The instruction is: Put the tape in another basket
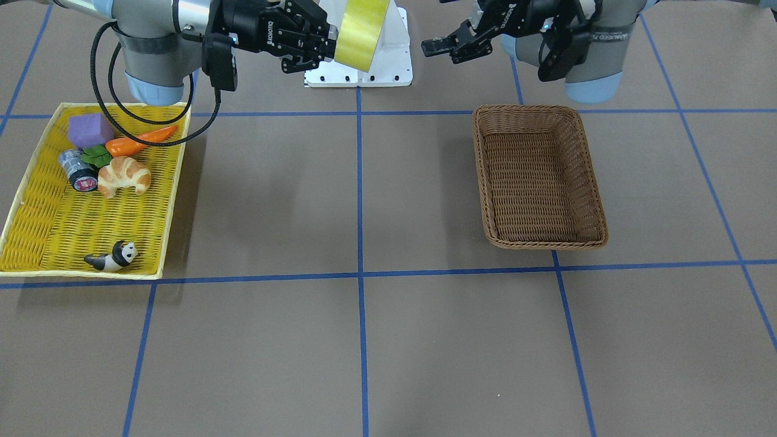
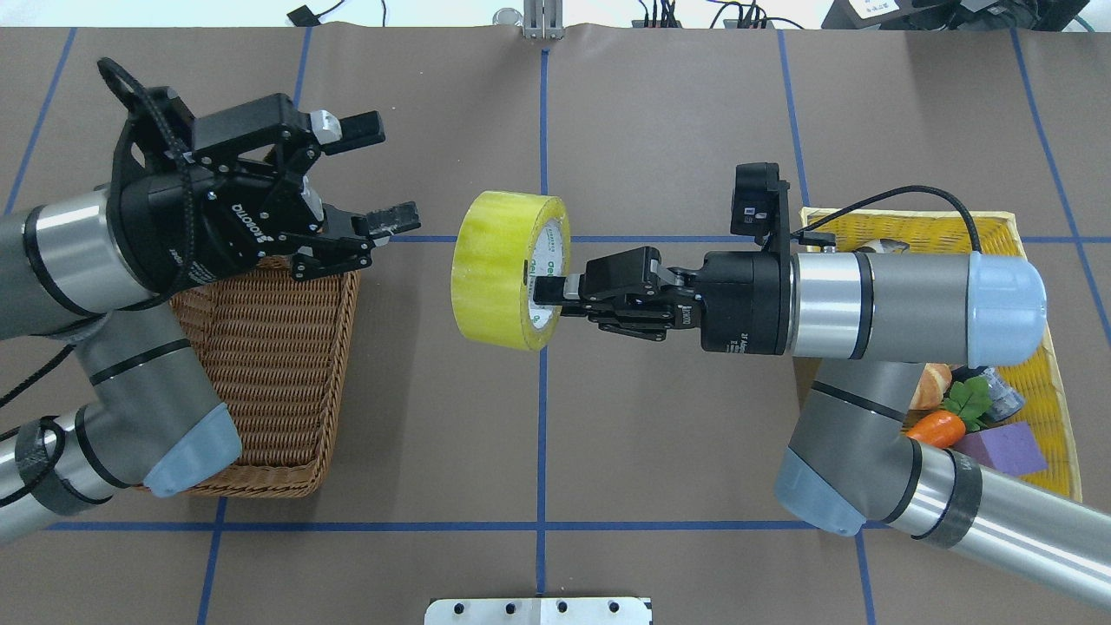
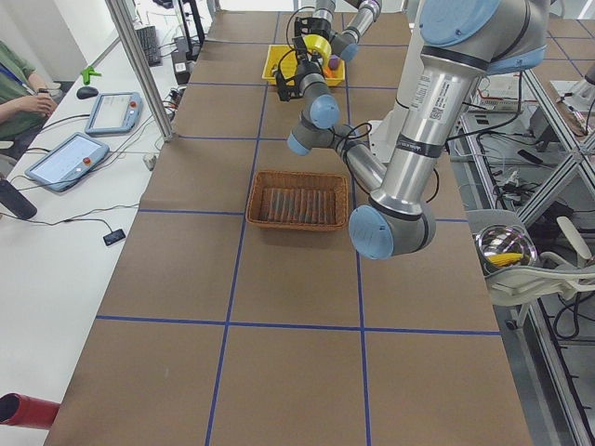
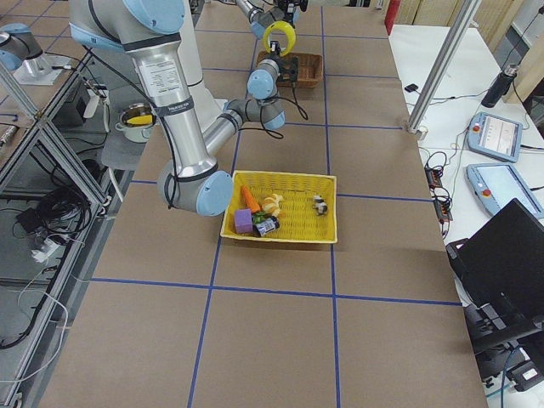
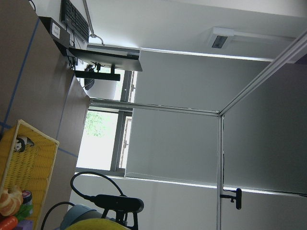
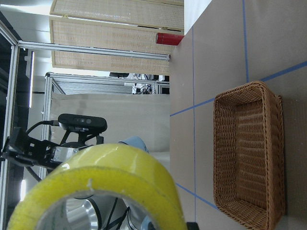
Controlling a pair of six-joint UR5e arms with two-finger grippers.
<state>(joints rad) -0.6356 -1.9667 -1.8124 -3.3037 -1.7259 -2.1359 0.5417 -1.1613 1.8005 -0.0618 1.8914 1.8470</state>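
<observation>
Hanging above the surface (image 2: pixel 660 130), clamped by the right end effector (image 2: pixel 545 297), the tape (image 2: pixel 499 269) is out of the yellow tray (image 1: pixel 61 224); the left end effector (image 2: pixel 386 174) gapes at its nine o'clock, and the drop into the basket (image 2: pixel 260 365) is not yet done.

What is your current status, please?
Right gripper shut on tape, held midair. Left gripper open, facing it. Basket empty, nothing in between.

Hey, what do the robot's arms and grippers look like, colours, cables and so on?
The left arm and right arm are silver-grey tubes with pale blue joint caps. The left gripper and right gripper are black, with white lettering and two fingers each. A black cable loops at each wrist.
</observation>
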